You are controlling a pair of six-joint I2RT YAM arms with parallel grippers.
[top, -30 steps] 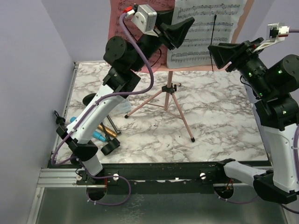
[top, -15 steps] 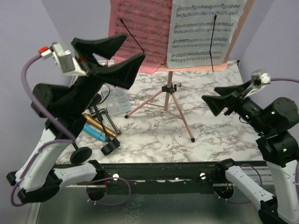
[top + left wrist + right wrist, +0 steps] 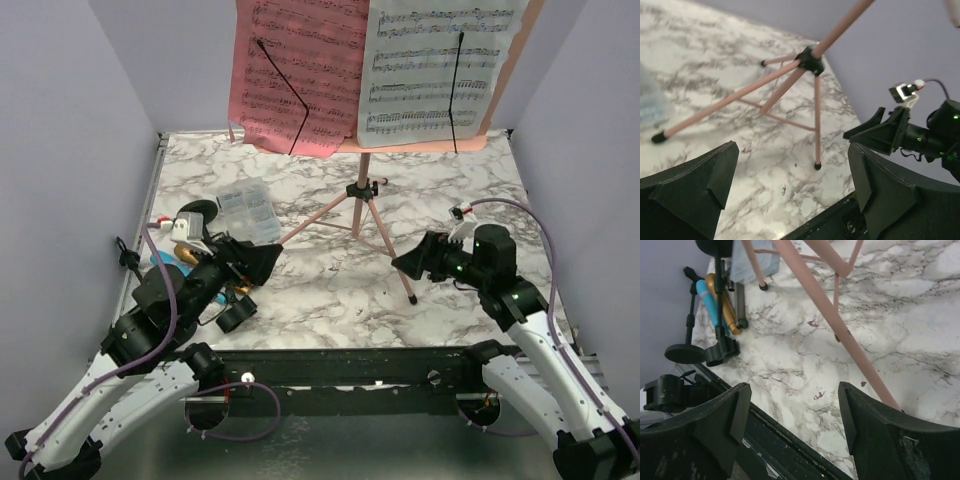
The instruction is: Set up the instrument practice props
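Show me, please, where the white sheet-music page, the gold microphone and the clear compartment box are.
white sheet-music page (image 3: pixel 425 75): top external view, middle of the page.
gold microphone (image 3: pixel 726 310): right wrist view, middle of its barrel.
clear compartment box (image 3: pixel 249 212): top external view, centre of its lid.

Left arm (image 3: pixel 150 325) is held low, to the left of the music rack (image 3: pixel 362 190), with the forearm angled toward the rack's legs. Left gripper (image 3: pixel 272 262) is pointed right at those legs; its 2 fingers are spread wide and nothing is held between them. Right arm (image 3: pixel 530 320) is held low, to the right of the rack. Right gripper (image 3: pixel 403 265) is pointed left, just beside the foot of the near leg, with its 2 fingers spread wide and nothing gripped. The 2 grippers are faced toward each other across the legs.
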